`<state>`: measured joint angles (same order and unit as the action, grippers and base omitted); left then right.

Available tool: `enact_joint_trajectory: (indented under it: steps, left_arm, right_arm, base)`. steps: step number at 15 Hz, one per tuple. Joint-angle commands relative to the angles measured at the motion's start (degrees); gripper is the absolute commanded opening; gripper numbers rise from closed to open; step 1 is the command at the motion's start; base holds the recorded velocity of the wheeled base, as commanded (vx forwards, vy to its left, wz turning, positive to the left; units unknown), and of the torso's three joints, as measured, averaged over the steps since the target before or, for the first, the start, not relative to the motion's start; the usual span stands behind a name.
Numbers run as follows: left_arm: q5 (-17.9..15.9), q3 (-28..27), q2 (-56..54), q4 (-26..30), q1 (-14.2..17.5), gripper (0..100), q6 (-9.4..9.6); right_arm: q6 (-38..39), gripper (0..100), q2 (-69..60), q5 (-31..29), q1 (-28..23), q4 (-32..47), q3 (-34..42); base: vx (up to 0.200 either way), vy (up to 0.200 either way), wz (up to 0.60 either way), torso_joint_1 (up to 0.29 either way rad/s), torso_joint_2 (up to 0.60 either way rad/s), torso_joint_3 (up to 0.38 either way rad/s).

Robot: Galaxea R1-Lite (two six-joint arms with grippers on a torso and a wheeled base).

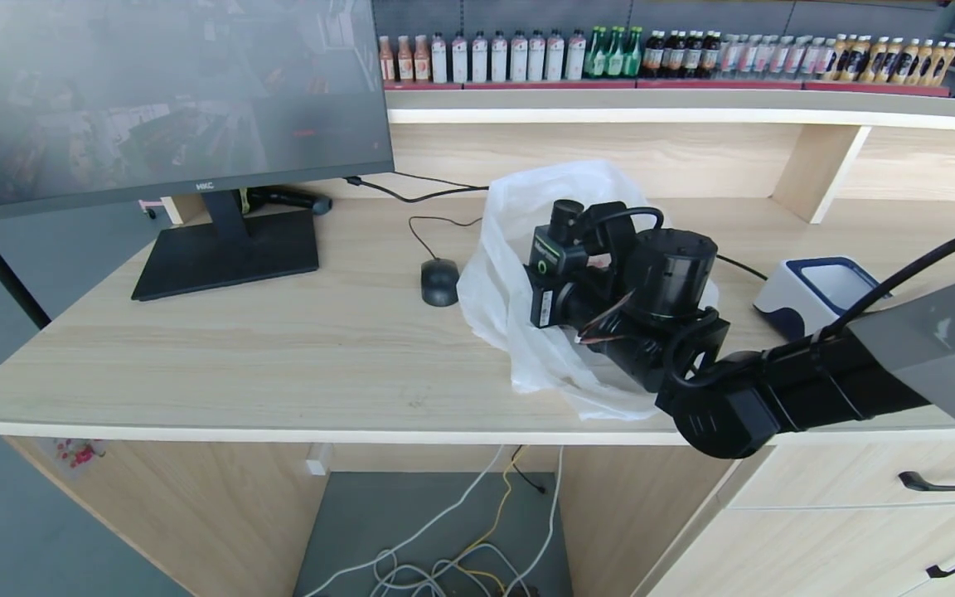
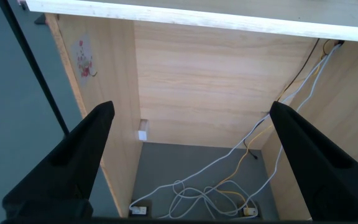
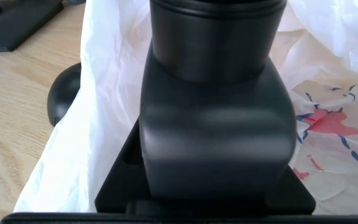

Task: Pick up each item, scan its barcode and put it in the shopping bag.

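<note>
A white plastic shopping bag [image 1: 519, 249] stands open in the middle of the wooden counter. My right gripper [image 1: 569, 286] is at the bag's mouth, with its tip sunk among the plastic folds. In the right wrist view a black housing [image 3: 216, 124] blocks the middle, and behind it a pink, red and blue print [image 3: 337, 134] shows on the shopping bag [image 3: 104, 118]. Thin reddish wires show beside the wrist. My left gripper [image 2: 191, 168] hangs open and holds nothing, in front of the counter.
A white and blue barcode scanner [image 1: 813, 292] sits on the counter to the right of the bag. A black mouse [image 1: 439, 282] lies just left of the bag, and a monitor [image 1: 171, 99] stands at the far left. Cables [image 2: 216, 193] trail under the counter.
</note>
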<state>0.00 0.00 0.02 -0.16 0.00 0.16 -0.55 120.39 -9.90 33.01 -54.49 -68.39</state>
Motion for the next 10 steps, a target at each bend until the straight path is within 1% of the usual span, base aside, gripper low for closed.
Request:
enact_joint_trajectory:
  steps: [1,7,8,10]
  left_arm:
    - [0.0,0.0,0.0,0.0,0.0,100,0.02]
    - [0.0,0.0,0.0,0.0,0.0,100,0.02]
    - [0.0,0.0,0.0,0.0,0.0,100,0.02]
    - [0.0,0.0,0.0,0.0,0.0,100,0.02]
  right_arm:
    - [-0.2,0,0.2,0.0,0.1,0.1,0.1]
    - [-0.2,0,-0.2,0.0,0.2,0.1,0.1]
    - [-0.2,100,-0.2,0.0,0.1,0.0,0.1]
    - [-0.2,100,-0.8,0.0,0.3,-0.1,0.1]
  base:
    - [0.000,0.000,0.00,0.000,0.00,0.000]
    - [0.000,0.000,0.00,0.000,0.00,0.000]
    - [0.000,0.000,0.00,0.000,0.00,0.000]
    - [0.000,0.000,0.00,0.000,0.00,0.000]
